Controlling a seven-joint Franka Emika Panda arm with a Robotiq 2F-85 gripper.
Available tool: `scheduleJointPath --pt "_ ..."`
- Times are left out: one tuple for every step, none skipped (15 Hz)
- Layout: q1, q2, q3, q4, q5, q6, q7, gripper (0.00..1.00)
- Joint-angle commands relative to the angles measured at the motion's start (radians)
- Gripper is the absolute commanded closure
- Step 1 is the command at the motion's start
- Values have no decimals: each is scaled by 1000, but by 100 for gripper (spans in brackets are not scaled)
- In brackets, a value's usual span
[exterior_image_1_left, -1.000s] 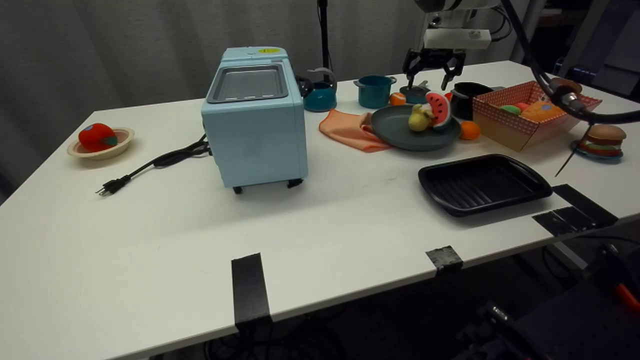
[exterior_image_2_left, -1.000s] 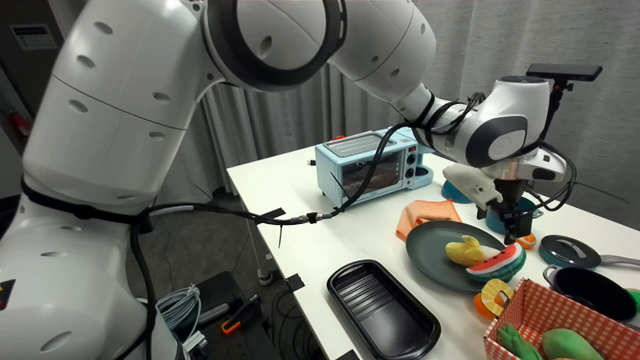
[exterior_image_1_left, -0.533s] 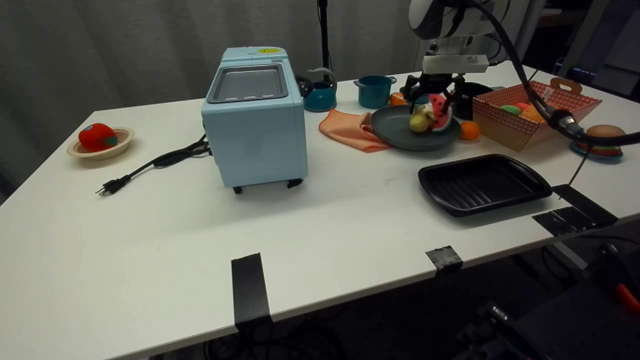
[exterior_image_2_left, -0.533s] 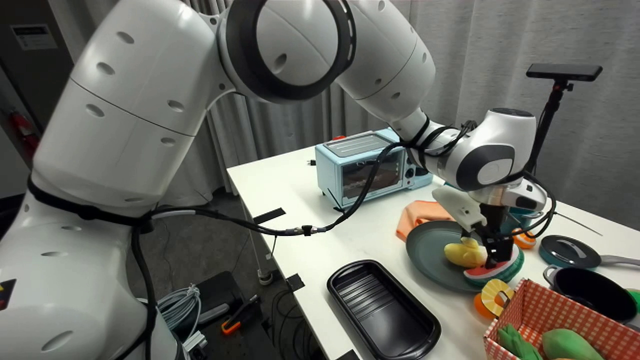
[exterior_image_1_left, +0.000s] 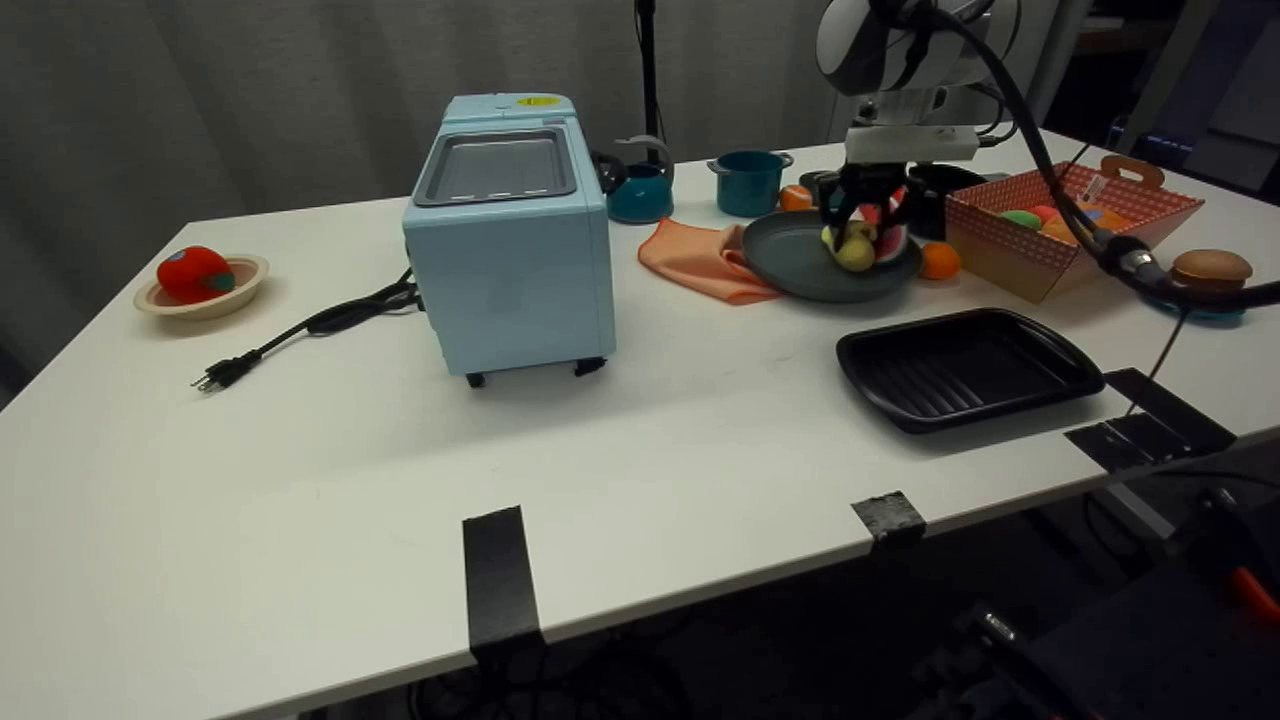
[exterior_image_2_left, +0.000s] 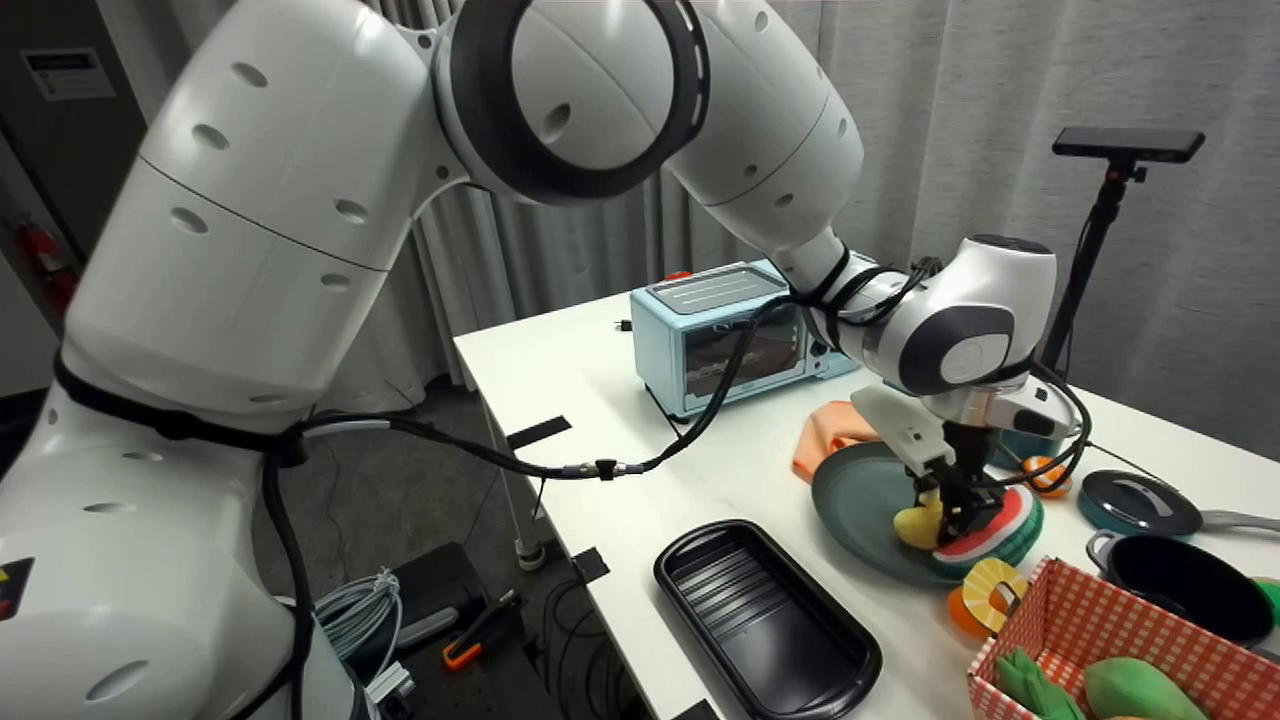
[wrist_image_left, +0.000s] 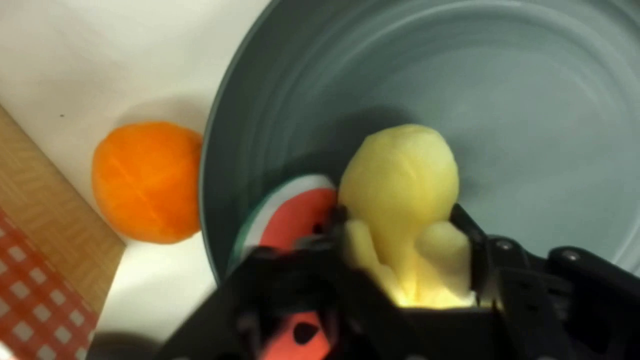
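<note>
Fruit, toy, yellow, clasped crosswise at the grey plate

Description: short, round-ended, probably a part-peeled banana; pale flaps at the gripped end.
Place: directly between the fingers, inside the plate's rim, toward the side where the orange lies. Whether its underside bears on the plate: hidden.

Fingers: one against each flank of the fruit, to all appearance grasping it.
Axis: the fruit's length runs roughly square to the line joining the fingers; the rounded end projects clear of them, toward the taped edge of the bench.

Neighbours: watermelon wedge, also on the plate, close by the outer side of one finger, which stands between wedge and fruit. Orange, off the plate, just beside its rim. Checked box, past the orange. Black pan, nearer the taped edge than the plate. Orange cloth, at the plate's side away from the box.

By view: wrist view alone gives both finger contacts and the flaps; in both exterior views the fingers cover much of the fruit. In an exterior view, tomato in a pale bowl beyond the blue oven, and burger past the box. In an exterior view, the oven's glass door.
</note>
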Motion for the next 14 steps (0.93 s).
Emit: scheduleJointPath --pt "6 -35 10 -35 -1 1 7 80" --pt "6 -44 15 -39 2 3 3 87" --pt "6 -55 22 -41 6 4 -3 94" --pt "7 -70 29 -47 8 10 -9 98" --pt "9 -82 35 -50 8 13 -12 100" --pt "9 -101 45 -57 12 15 -18 100" --pt "10 -117 54 -63 14 17 -23 97" --pt "9 -143 65 -77 20 21 -31 97" --pt "9 -164 74 -90 24 22 -35 99" --pt "7 -200 85 -117 31 18 -43 98" --pt "6 -228 92 -138 36 11 -46 98" --pt "4 -261 98 -164 42 0 -50 98" --pt "3 -296 102 -194 44 -4 -54 98" --pt "4 -332 103 -229 43 -2 -57 98"
